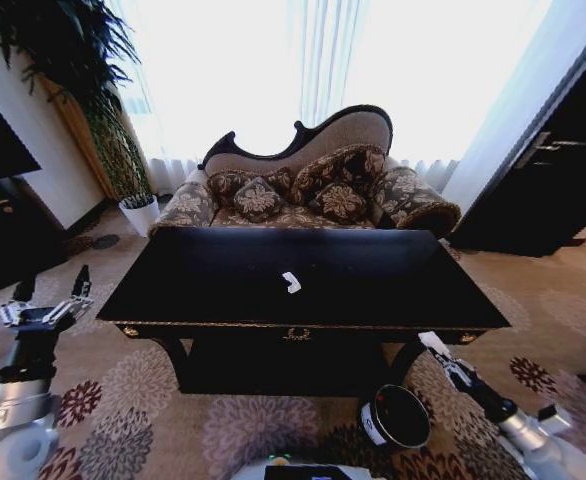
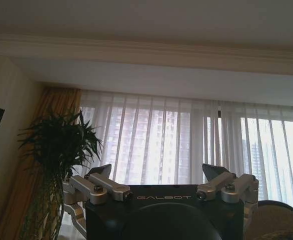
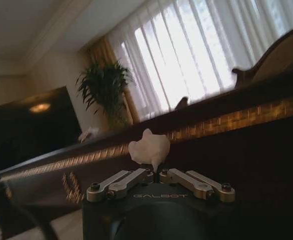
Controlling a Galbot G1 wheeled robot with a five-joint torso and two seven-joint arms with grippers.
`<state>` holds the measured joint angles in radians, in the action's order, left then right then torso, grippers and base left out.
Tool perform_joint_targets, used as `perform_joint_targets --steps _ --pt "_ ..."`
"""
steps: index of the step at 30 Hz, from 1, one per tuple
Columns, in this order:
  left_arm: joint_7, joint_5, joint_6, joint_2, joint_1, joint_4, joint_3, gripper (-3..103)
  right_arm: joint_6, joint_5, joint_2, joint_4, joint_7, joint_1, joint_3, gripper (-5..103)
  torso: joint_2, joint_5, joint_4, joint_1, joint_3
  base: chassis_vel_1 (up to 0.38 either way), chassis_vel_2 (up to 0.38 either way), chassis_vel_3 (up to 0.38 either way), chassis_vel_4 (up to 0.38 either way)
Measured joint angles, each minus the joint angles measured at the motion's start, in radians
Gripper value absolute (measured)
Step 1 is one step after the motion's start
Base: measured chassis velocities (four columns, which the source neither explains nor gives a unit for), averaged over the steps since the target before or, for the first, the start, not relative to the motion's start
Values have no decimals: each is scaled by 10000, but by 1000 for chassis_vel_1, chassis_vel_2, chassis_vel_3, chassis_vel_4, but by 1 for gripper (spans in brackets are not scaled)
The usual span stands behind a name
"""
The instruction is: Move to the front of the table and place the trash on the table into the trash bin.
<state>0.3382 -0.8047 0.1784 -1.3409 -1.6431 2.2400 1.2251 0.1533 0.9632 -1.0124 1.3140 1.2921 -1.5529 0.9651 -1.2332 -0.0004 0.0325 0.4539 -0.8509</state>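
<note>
We're squared up to the glossy black table point(image 1: 373, 280), and our right gripper point(image 3: 155, 172) has its fingers pinched together on a crumpled white paper scrap point(image 3: 149, 148), low against the table's front apron with its gold trim. In the head view that arm reaches down at our right, its gripper point(image 1: 435, 345) close above and just beside the round trash bin point(image 1: 397, 416) on the patterned carpet.

One more white paper scrap point(image 1: 291, 282) sits alone near the middle of the tabletop.

Our left gripper point(image 1: 49, 305) hangs off the table's left end, fingers spread wide and carrying nothing.

How will this stuff handle? We judge it nearly weightless and soft: it squashes rather than resists, so a light pinch anywhere across the wad should do. The risk is that it snags on a fingertip instead of dropping. The scrap on the table lies low on a slick surface, so we'd take it from above, closing across its raised fold.
</note>
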Motion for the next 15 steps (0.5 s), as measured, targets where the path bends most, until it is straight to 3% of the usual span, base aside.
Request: perform_joint_targets --steps 5,15 --pt "0 -17 0 43 27 -51 38 100 -74 -230 -111 -659 -79 320 -488 1 0 1 1 -1 0 0 0 0 0" --pt "-2 -10 0 157 36 -178 109 100 444 -2687 -302 -3870 -904 1746 -1918 1 0 3 0 0 0 0 0 0 0"
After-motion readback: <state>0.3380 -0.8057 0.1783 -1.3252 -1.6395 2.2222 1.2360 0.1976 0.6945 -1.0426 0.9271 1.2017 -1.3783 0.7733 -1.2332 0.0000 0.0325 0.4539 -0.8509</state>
